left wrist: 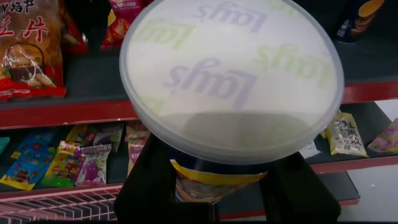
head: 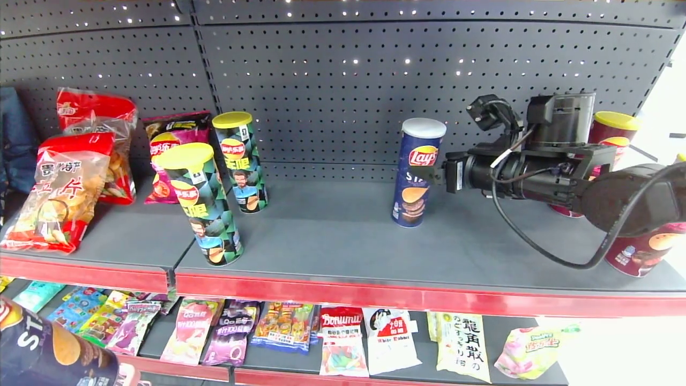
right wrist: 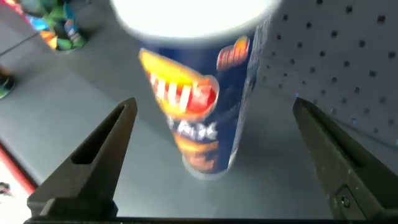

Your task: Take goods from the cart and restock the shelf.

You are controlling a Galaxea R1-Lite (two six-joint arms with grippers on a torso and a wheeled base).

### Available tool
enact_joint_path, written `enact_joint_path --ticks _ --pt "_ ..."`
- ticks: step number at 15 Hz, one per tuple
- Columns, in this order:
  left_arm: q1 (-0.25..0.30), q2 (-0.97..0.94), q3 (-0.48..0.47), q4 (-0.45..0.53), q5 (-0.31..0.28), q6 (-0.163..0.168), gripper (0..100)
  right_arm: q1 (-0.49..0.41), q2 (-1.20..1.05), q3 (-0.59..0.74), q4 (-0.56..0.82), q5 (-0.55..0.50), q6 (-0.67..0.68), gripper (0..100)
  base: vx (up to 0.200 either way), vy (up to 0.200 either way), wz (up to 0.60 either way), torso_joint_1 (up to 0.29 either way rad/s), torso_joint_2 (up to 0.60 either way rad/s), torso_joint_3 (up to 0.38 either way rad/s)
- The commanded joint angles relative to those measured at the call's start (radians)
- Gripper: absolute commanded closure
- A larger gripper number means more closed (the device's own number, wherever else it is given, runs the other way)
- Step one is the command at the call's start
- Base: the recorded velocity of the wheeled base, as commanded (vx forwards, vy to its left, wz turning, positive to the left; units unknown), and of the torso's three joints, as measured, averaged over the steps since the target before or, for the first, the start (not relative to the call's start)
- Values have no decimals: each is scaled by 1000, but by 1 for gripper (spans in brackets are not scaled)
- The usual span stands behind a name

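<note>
Over the shelf [head: 332, 236], right gripper [right wrist: 214, 109] lies level, spread wide at blue can [head: 417, 171]; left gripper [left wrist: 217, 193] clasps second can [left wrist: 230, 74].

— Head camera?
— Entry one: on my head, facing forward and down over the shelf [head: 343, 236], middle distance.
— Wrists?
— Entry two: left, hard above the lidded can [left wrist: 230, 81], shelf beyond. Entry three: right, close on the blue can [right wrist: 205, 106], which my head view shares.
</note>
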Motion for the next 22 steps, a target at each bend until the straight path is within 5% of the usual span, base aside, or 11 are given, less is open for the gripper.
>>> enact_joint_path --ticks 1,10,11,17,22 --pt "0 4 -3 0 0 0 100 9 40 -48 1 -2 0 0 0 0 0 0 0 0" --pt "1 4 -9 0 1 0 100 55 164 -186 -2 -89 14 0 0 0 0 0 0 0" --pt "0 4 -9 0 1 0 100 56 173 -192 -11 -93 14 100 0 0 0 0 0 0" --pt "0 6 -12 0 0 0 100 78 136 -157 -31 -106 14 100 0 0 0 0 0 0" --pt "0 6 -13 0 -7 0 100 133 -128 69 -31 -189 14 100 0 0 0 0 0 0"
